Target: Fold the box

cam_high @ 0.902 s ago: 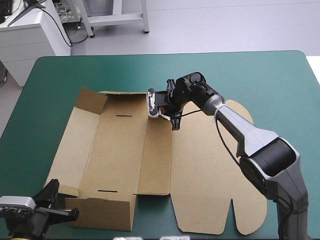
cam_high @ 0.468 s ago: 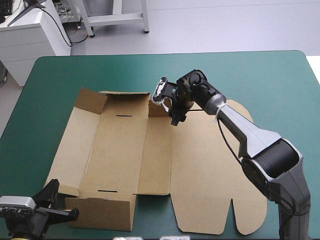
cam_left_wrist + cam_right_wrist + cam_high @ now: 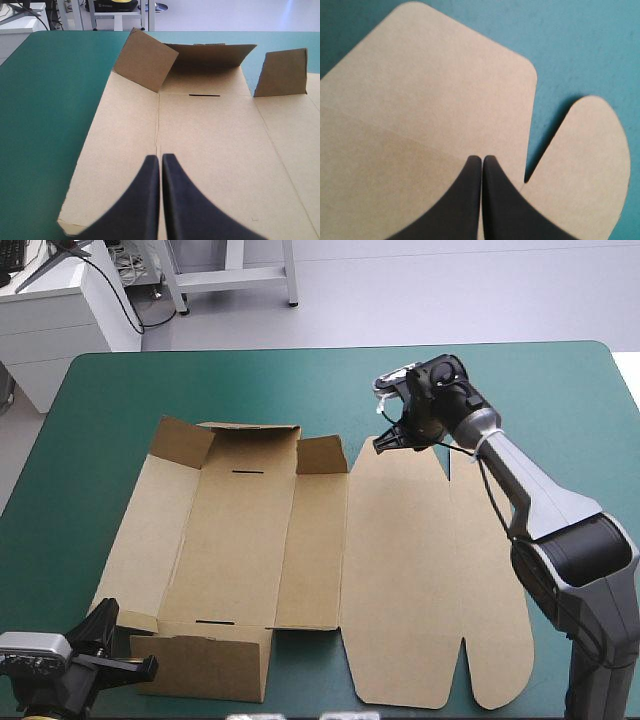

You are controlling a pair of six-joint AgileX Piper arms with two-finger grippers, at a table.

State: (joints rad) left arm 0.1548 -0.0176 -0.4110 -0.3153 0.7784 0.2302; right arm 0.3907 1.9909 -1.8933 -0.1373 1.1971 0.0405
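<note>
Box (image 3: 240,540): laid across the middle of the table (image 3: 120,380) — end walls raised, lid flat.
Left gripper (image 3: 160,158): pressed together, at the table's near-left corner.
Right gripper (image 3: 482,159): pressed together — toward the table's far edge.

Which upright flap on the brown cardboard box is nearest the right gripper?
The small square flap at the far edge beside the flat lid; the others stand farther left.

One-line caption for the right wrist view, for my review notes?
Right gripper, shut, over the flat brown box lid's rounded corner beside a rounded tab; teal-green cover beyond.
</note>
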